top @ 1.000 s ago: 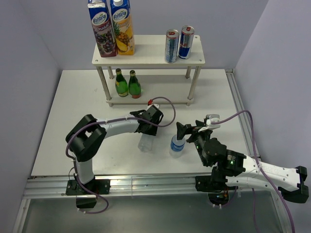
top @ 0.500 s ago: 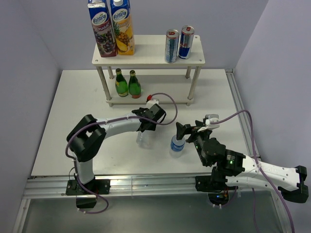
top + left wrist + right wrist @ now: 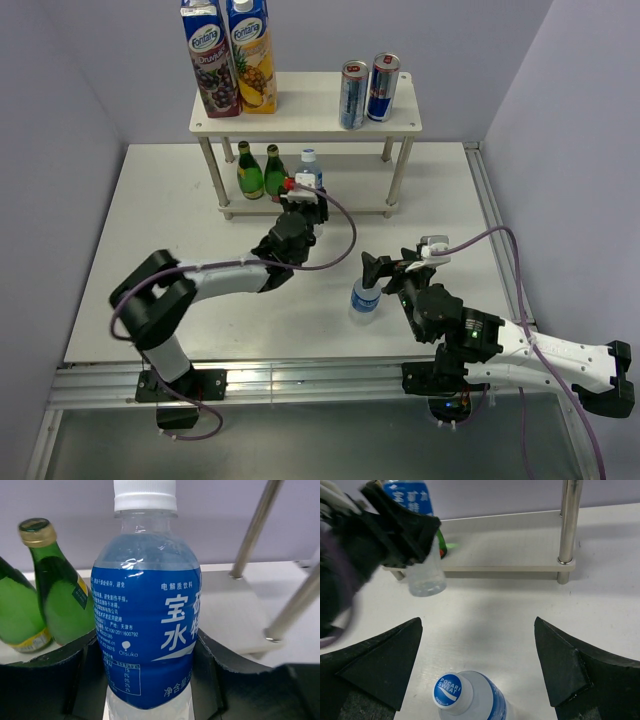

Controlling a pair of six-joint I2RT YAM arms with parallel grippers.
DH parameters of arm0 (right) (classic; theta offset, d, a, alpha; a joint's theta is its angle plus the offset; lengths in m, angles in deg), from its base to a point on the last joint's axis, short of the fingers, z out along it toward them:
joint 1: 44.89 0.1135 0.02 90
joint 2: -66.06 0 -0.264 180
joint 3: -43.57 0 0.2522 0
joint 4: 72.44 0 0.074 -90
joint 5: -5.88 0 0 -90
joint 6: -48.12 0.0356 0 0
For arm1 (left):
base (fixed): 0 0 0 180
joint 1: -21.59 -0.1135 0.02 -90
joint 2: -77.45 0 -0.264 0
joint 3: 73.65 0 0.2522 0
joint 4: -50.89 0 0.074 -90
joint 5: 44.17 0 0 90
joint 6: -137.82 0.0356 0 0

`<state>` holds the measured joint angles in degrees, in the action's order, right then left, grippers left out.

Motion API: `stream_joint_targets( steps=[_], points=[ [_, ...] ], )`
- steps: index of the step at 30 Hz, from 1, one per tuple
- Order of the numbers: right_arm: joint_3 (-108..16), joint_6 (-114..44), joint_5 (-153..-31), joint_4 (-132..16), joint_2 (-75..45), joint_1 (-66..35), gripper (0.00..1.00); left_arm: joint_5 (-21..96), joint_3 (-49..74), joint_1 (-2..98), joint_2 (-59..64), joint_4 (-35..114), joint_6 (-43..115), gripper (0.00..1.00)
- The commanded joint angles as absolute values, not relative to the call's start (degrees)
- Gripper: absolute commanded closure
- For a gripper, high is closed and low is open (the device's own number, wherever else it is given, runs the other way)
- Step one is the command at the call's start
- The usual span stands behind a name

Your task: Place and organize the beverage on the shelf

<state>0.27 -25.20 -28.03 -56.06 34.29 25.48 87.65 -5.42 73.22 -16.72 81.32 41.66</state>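
Top external view: the left hand (image 3: 303, 203) reaches to the front of the shelf (image 3: 310, 105), and the right hand (image 3: 386, 268) sits over the middle of the tabletop (image 3: 180, 220).
Left hand: closed partway around a blue-labelled bottle (image 3: 145, 630), with its fingers (image 3: 45, 680) pressing the label from both sides.
Blue-labelled bottle, place: upright at the front edge of the shelf's lower board, just right of the green bottles (image 3: 250, 175). Whether its base rests on the board cannot be told.
Right hand: spread wide and holding nothing, hovering over a second bottle (image 3: 451, 692) that stands on the tabletop.
Upper board: juice cartons (image 3: 212, 60) on the left, cans (image 3: 352, 95) on the right.
Handling: clear thin plastic that looks full, so probably fairly heavy for its size. The wall would likely give under a hard squeeze, and the film label may be slick.
Where to hold: mid-body on the label, below the shoulder, leaving the cap free.
Risk: it is tall and narrow, so it could tip on release or knock the green bottles beside it.
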Motion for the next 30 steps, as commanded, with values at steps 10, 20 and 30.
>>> stream_joint_targets(
  steps=[10,20,30],
  points=[
    [-0.25,-25.62,-27.34,-58.06,31.26,25.87,0.0,81.52,5.41,71.07,-39.0,140.85,67.44,1.0],
    [-0.42,-26.42,-28.57,-58.5,29.06,25.78,0.0,76.94,5.93,69.84,-36.63,143.04,63.73,1.0],
    [-0.69,-26.85,-29.28,-60.17,26.86,25.78,0.0,72.02,15.86,66.06,-42.07,143.57,60.12,1.0]
  ],
)
